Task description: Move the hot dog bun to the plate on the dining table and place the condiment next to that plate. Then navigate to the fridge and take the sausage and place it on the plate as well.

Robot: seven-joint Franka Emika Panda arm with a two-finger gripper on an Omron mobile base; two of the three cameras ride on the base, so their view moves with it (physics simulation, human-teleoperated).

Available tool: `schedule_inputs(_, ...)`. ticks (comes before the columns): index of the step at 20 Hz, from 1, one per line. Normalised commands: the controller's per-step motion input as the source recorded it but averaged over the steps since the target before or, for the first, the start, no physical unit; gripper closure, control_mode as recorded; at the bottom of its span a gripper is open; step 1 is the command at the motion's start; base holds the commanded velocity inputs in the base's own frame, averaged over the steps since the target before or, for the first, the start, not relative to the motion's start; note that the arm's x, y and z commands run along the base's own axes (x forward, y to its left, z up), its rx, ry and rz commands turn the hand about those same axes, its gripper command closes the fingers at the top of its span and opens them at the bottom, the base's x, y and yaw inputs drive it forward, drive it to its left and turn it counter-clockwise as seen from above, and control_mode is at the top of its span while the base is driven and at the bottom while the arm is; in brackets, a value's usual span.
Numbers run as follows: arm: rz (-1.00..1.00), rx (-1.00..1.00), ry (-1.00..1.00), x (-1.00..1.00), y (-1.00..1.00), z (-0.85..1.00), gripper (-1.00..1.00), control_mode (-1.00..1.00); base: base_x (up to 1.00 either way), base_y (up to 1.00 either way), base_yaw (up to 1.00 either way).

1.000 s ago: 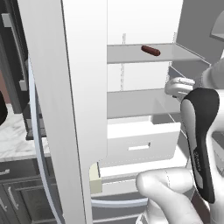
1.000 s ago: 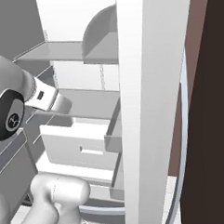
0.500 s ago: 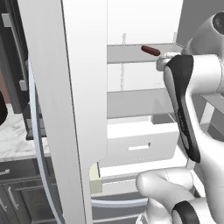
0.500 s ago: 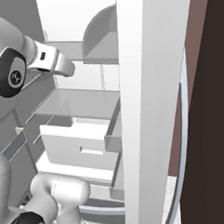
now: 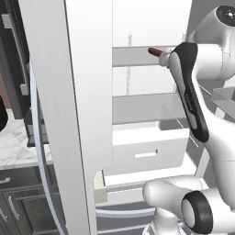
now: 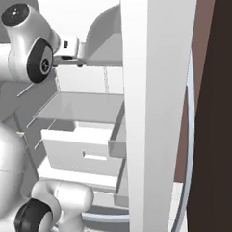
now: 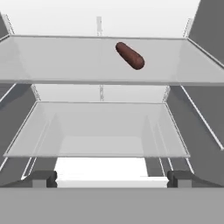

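The sausage (image 7: 130,55) is a short dark brown roll lying slantwise on the upper glass shelf (image 7: 57,61) of the open fridge, right of the shelf's middle. In the left base view just its right end is hidden behind my hand. My gripper (image 7: 112,179) is open and holds nothing, its two fingertips (image 7: 43,178) far apart. It faces the shelves from in front, at about the sausage's level and well short of it. My hand (image 6: 70,47) is raised at the upper shelf's front edge. The hot dog bun, condiment, plate and dining table are out of view.
A lower glass shelf (image 7: 100,127) sits under the upper one, with white drawers (image 5: 147,151) beneath. The fridge's open doors stand close on both sides (image 5: 69,114) (image 6: 156,111). A marble counter (image 5: 13,147) lies to the left.
My arm has swung up from the lower shelf to the level of the upper shelf. It now hides only the right end of the sausage in the left base view.
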Motion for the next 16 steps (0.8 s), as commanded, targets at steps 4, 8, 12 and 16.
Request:
schedule_inputs(4, 0.16, 0.0, 0.03, 0.56, 0.0, 0.0, -1.0, -1.0, 0.0, 0.0, 0.0)
schedule_inputs(8, 0.07, 0.0, 0.0, 0.45, 0.0, 0.0, -1.0, -1.0, 0.0, 0.0, 0.0)
schedule_inputs(12, 0.0, 0.0, 0.0, 0.43, 0.0, 0.0, -1.0, -1.0, 0.0, 0.0, 0.0)
schedule_inputs(16, 0.0, 0.0, 0.0, 0.47, 0.0, 0.0, -1.0, -1.0, 0.0, 0.0, 0.0)
